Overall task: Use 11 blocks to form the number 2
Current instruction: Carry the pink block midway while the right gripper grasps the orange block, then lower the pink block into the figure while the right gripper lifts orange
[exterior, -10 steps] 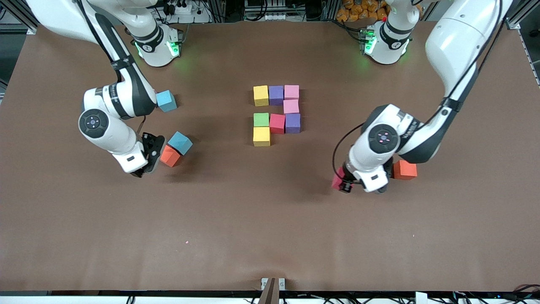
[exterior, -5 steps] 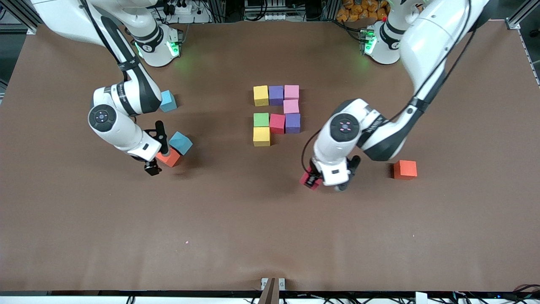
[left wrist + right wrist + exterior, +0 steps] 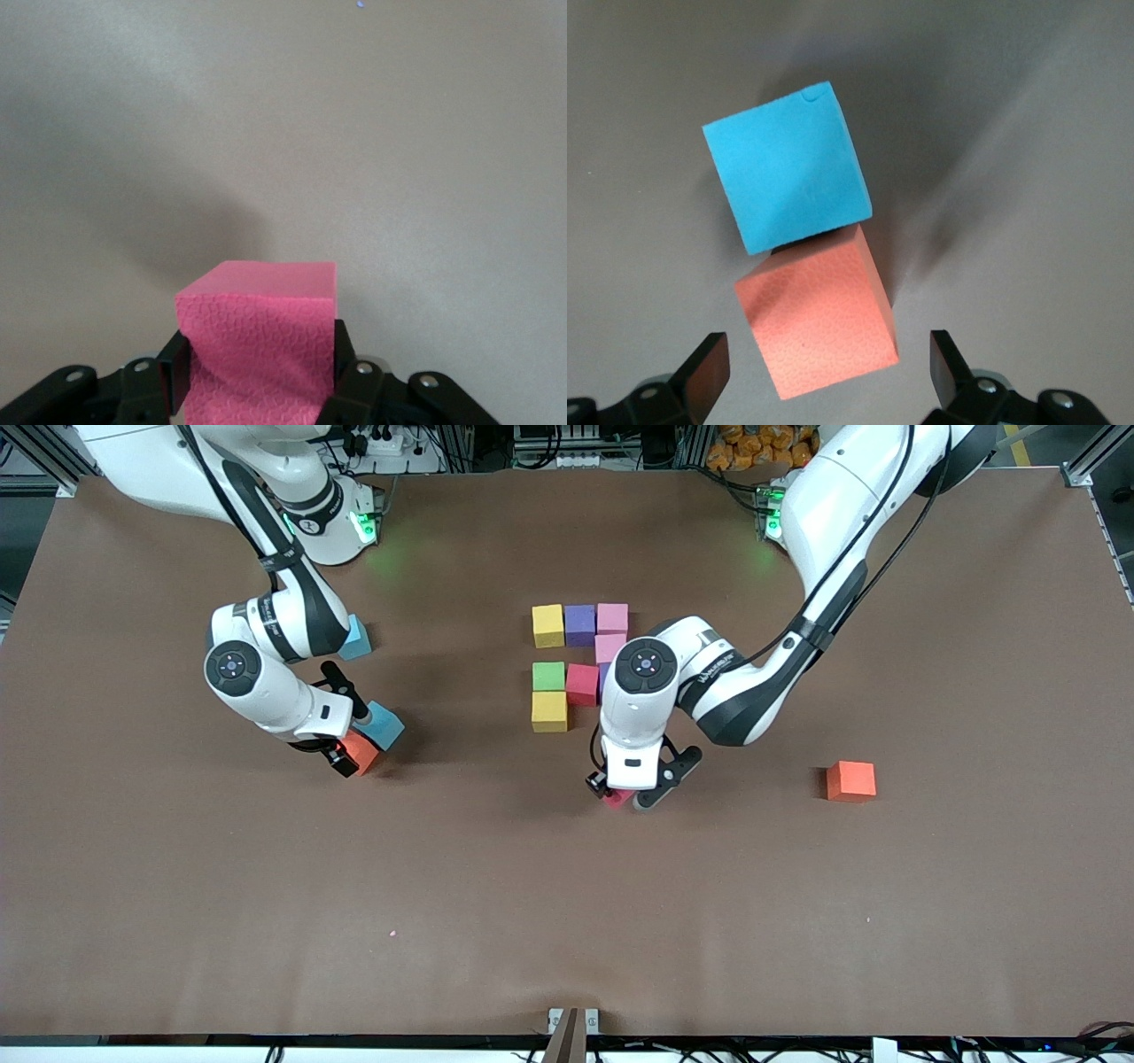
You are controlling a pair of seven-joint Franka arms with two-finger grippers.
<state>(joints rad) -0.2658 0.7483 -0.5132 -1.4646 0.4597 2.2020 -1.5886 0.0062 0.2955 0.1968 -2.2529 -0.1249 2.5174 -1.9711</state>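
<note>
Several blocks form a partial number 2 mid-table: yellow (image 3: 548,625), purple (image 3: 579,624) and pink (image 3: 612,618) in one row, pink (image 3: 609,646) below, then green (image 3: 548,676), red (image 3: 582,684) and a purple one mostly hidden by the left arm, then yellow (image 3: 548,711). My left gripper (image 3: 625,790) (image 3: 259,363) is shut on a red block (image 3: 617,798) (image 3: 257,332) over bare table beside the figure. My right gripper (image 3: 350,740) (image 3: 828,367) stands open, one finger on each side of an orange block (image 3: 365,755) (image 3: 819,323).
A light-blue cube (image 3: 383,724) (image 3: 787,177) touches the orange block by the right gripper. Another light-blue cube (image 3: 357,638) lies partly under the right arm. A second orange block (image 3: 850,781) sits alone toward the left arm's end.
The left arm carried the red block from beside the lone orange block toward the figure. The right gripper swung round and came over its orange block.
</note>
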